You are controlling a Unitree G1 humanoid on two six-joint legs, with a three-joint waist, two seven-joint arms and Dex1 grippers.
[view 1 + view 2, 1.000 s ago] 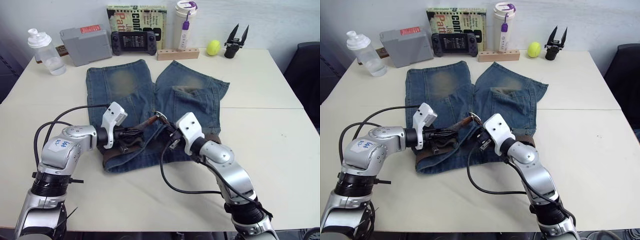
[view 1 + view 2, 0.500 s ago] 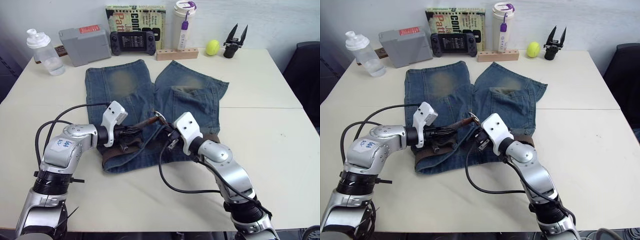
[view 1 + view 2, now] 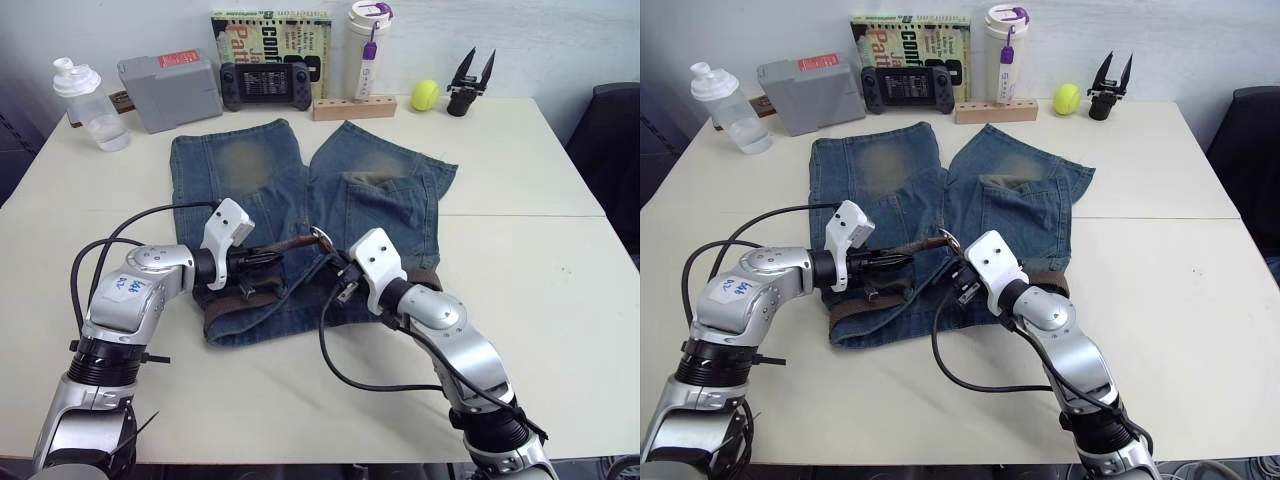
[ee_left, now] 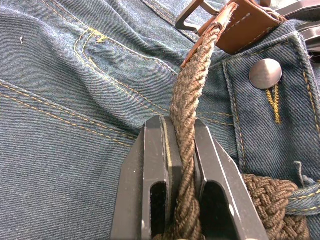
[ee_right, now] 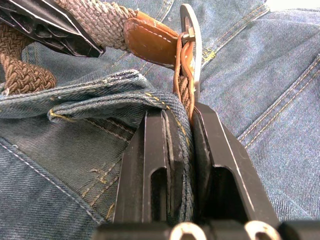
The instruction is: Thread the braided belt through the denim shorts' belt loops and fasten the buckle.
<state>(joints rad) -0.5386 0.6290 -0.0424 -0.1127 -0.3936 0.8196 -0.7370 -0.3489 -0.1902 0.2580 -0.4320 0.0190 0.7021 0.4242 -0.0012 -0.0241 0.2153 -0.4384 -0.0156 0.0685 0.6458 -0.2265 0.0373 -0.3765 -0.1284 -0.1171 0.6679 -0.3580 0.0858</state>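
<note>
The denim shorts (image 3: 240,170) lie flat on the table, with the waistband towards me. The braided belt (image 4: 187,85) runs along that waistband, and its end rises off the cloth between my two grippers. My left gripper (image 3: 270,258) is shut on the brown strap a short way behind the tan leather end. The silver buckle (image 3: 320,235) stands at that end, above the fly and close to a metal button (image 4: 265,73). My right gripper (image 5: 180,115) is shut just below the buckle (image 5: 191,45), pinching the strap together with a folded denim edge. A denim strip (image 4: 300,192) crosses the belt.
Along the far edge stand a clear bottle (image 3: 88,102), a grey box (image 3: 170,90), a game controller (image 3: 265,83), a book (image 3: 270,30), a white tumbler (image 3: 370,45), a wooden block (image 3: 355,107), a yellow-green ball (image 3: 427,95) and a black two-pronged tool (image 3: 470,80). A dark chair (image 3: 610,150) is at the right.
My left gripper has edged slightly away from me with the strap still in it. The right gripper and the buckle have hardly moved.
</note>
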